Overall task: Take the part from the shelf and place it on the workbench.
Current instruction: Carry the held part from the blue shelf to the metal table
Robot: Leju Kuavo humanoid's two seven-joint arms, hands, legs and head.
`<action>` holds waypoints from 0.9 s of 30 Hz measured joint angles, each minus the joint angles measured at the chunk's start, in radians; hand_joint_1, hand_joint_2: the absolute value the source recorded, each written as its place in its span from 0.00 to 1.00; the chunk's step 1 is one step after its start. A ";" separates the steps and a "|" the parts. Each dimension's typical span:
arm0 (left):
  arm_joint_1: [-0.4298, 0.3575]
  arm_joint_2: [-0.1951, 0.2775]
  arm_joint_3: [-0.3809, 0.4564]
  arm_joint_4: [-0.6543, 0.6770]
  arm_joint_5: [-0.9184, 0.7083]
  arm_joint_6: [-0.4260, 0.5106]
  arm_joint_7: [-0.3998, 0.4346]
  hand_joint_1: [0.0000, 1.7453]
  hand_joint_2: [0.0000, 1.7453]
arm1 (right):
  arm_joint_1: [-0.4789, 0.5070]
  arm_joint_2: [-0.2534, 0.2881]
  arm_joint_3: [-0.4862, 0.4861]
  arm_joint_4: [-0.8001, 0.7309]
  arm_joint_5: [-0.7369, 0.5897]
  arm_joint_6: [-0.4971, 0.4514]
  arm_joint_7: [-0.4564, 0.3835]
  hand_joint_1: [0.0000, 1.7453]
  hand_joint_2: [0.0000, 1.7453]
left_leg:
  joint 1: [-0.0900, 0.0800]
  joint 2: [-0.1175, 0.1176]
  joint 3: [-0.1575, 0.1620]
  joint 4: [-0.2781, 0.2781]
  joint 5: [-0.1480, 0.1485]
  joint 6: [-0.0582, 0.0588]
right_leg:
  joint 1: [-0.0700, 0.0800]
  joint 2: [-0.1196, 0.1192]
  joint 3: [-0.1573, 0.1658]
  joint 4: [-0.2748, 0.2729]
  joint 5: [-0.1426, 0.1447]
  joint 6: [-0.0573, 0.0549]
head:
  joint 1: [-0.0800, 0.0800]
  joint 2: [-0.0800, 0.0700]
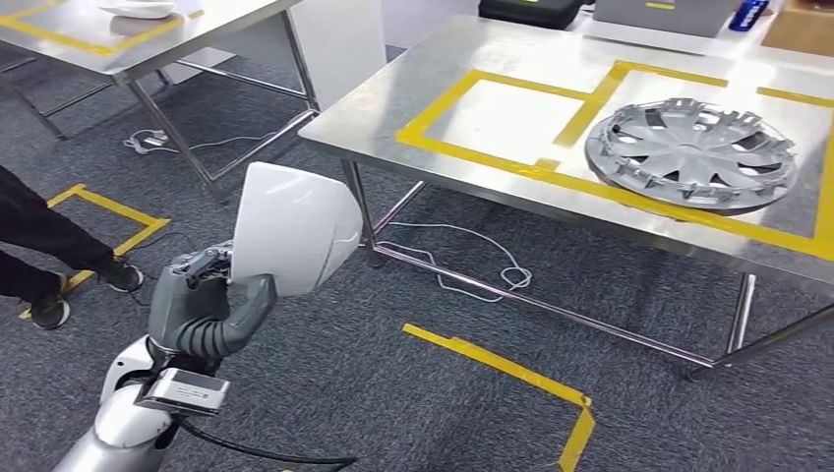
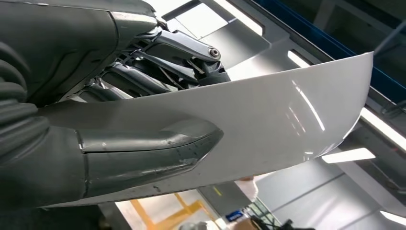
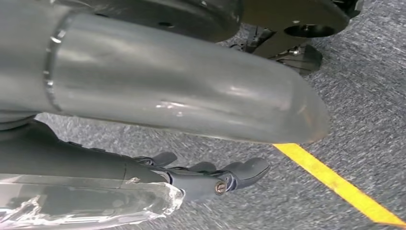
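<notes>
My left hand (image 1: 202, 295) grips a glossy white curved shell part (image 1: 295, 231) by its lower edge and holds it up over the carpet, short of the workbench. Close up, the thick grey thumb (image 2: 143, 153) presses on the part's (image 2: 268, 124) smooth face while the darker fingers (image 2: 182, 52) sit behind it. The steel workbench (image 1: 462, 59) stands ahead to the right, with yellow tape rectangles (image 1: 472, 152) marked on its top. My right hand (image 3: 206, 177) hangs beside my body above the floor, fingers stretched out and holding nothing.
A silver hubcap (image 1: 690, 152) lies in the right-hand taped field of the workbench. A second steel table (image 1: 108, 39) stands at the far left. A person's dark legs (image 1: 39, 246) are at the left edge. White cable (image 1: 472, 265) and yellow floor tape (image 1: 511, 369) lie near the bench legs.
</notes>
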 joint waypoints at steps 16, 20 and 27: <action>-0.011 -0.008 0.000 0.000 -0.009 0.007 0.001 1.00 1.00 | -0.007 -0.002 0.018 0.007 0.033 0.014 0.001 0.00 0.00 | 0.000 0.063 0.060 -0.148 0.039 0.016 | -0.008 -0.090 -0.034 0.067 -0.023 0.050 | 0.012 0.000; -0.014 -0.008 0.000 0.000 -0.009 0.008 0.002 1.00 1.00 | -0.014 -0.002 0.037 0.018 0.047 0.017 0.008 0.00 0.00 | -0.007 0.065 0.058 -0.142 0.037 0.018 | -0.007 -0.093 0.010 -0.004 -0.009 0.038 | 0.010 0.000; -0.020 -0.008 0.000 0.000 -0.009 0.010 0.002 1.00 1.00 | -0.016 -0.003 0.055 0.032 0.048 0.027 0.011 0.00 0.00 | -0.005 0.064 0.063 -0.153 0.045 0.023 | -0.001 -0.091 0.009 -0.004 -0.011 0.026 | 0.009 0.000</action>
